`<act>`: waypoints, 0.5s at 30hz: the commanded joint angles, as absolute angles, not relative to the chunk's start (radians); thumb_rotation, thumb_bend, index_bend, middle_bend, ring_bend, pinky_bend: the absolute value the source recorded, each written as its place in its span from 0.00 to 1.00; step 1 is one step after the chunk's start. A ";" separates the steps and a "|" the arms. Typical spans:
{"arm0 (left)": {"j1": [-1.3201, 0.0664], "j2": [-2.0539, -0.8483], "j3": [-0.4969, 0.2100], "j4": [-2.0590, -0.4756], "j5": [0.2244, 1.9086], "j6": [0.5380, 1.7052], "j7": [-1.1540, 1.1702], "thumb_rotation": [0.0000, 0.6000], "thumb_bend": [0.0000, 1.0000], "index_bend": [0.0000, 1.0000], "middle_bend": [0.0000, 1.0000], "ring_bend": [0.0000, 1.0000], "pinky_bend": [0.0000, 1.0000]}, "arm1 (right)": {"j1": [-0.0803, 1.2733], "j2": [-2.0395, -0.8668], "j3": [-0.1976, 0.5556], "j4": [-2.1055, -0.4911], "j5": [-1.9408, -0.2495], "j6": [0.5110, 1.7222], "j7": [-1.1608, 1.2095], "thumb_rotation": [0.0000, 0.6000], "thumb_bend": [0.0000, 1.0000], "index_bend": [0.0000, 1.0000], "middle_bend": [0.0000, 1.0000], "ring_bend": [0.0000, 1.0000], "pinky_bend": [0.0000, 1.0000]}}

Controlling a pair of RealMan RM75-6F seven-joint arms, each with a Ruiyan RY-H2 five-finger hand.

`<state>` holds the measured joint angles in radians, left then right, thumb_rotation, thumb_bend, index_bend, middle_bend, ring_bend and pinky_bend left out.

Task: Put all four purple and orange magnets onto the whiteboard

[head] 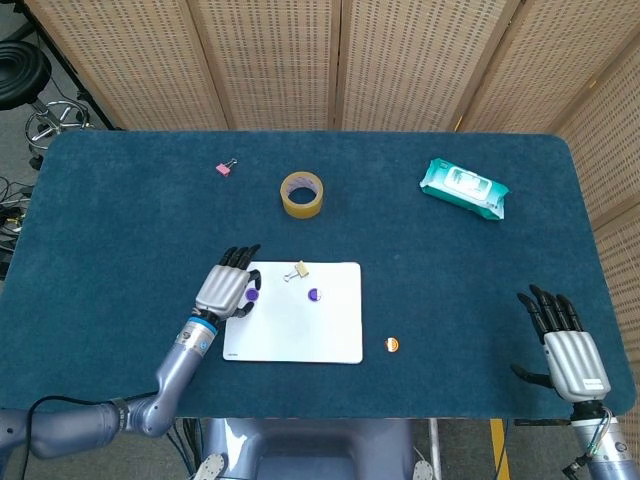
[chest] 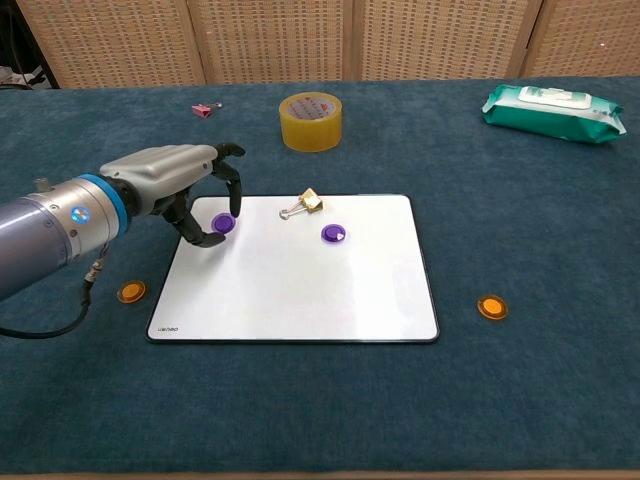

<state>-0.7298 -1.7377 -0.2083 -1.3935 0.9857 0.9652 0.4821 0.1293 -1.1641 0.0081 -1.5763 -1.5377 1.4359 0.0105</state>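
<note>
My left hand (head: 225, 290) (chest: 172, 180) pinches a purple magnet (chest: 222, 224) (head: 253, 295) over the near-left top corner of the whiteboard (head: 300, 335) (chest: 300, 290). I cannot tell whether the magnet touches the board. A second purple magnet (head: 314, 295) (chest: 333, 233) lies on the board. One orange magnet (chest: 131, 292) lies on the cloth left of the board, and another orange magnet (head: 391, 345) (chest: 491, 307) lies to its right. My right hand (head: 565, 350) rests open at the table's front right corner, holding nothing.
A gold binder clip (head: 298, 270) (chest: 308, 203) sits on the board's top edge. Behind the board stand a tape roll (head: 302, 193) (chest: 311, 120) and a pink clip (head: 225, 168) (chest: 203, 109). A wipes pack (head: 463, 187) (chest: 553, 111) lies at the back right.
</note>
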 commanded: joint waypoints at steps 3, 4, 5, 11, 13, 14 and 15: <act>-0.761 -1.774 -0.226 -1.374 0.953 0.958 0.511 1.00 0.35 0.57 0.00 0.00 0.00 | 0.129 -1.164 0.009 -1.574 -1.536 1.432 0.012 1.00 0.00 0.00 0.00 0.00 0.00; -0.768 -1.780 -0.230 -1.370 0.948 0.956 0.515 1.00 0.35 0.57 0.00 0.00 0.00 | 0.128 -1.164 0.011 -1.573 -1.534 1.431 0.013 1.00 0.00 0.00 0.00 0.00 0.00; -0.773 -1.786 -0.233 -1.366 0.941 0.957 0.519 1.00 0.35 0.57 0.00 0.00 0.00 | 0.128 -1.164 0.011 -1.573 -1.532 1.429 0.014 1.00 0.00 0.00 0.00 0.00 0.00; -0.797 -1.809 -0.234 -1.345 0.914 0.954 0.546 1.00 0.35 0.57 0.00 0.00 0.00 | 0.129 -1.164 0.015 -1.572 -1.530 1.424 0.014 1.00 0.00 0.00 0.00 0.00 0.00; -0.803 -1.816 -0.234 -1.333 0.904 0.950 0.549 1.00 0.35 0.57 0.00 0.00 0.00 | 0.129 -1.164 0.016 -1.572 -1.528 1.422 0.014 1.00 0.00 0.00 0.00 0.00 0.00; -0.805 -1.818 -0.233 -1.329 0.902 0.948 0.551 1.00 0.35 0.57 0.00 0.00 0.00 | 0.129 -1.164 0.016 -1.572 -1.528 1.422 0.015 1.00 0.00 0.00 0.00 0.00 0.00; -0.807 -1.821 -0.233 -1.326 0.899 0.948 0.551 1.00 0.35 0.57 0.00 0.00 0.00 | 0.129 -1.164 0.016 -1.572 -1.528 1.421 0.015 1.00 0.00 0.00 0.00 0.00 0.00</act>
